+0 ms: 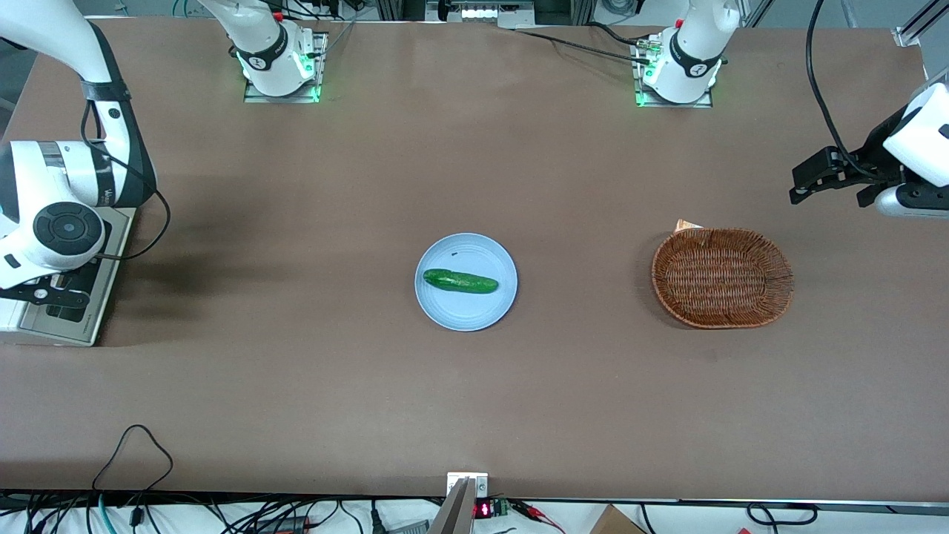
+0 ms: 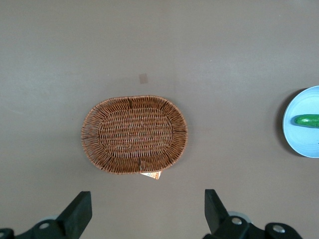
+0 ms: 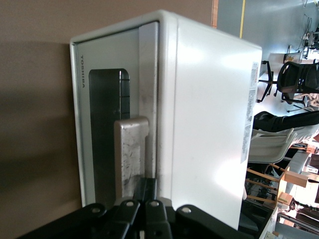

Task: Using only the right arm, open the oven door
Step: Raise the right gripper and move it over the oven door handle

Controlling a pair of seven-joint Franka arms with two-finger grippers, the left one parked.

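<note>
Where gripper (image 3: 149, 196) meets handle (image 3: 130, 154): one oven (image 3: 199, 114).

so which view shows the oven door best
The right wrist view: the oven door is shut, its handle right by the pincer. The front view shows only the oven under the right arm; the left wrist view shows none.

Overhead front view, two close wrist cameras
</note>
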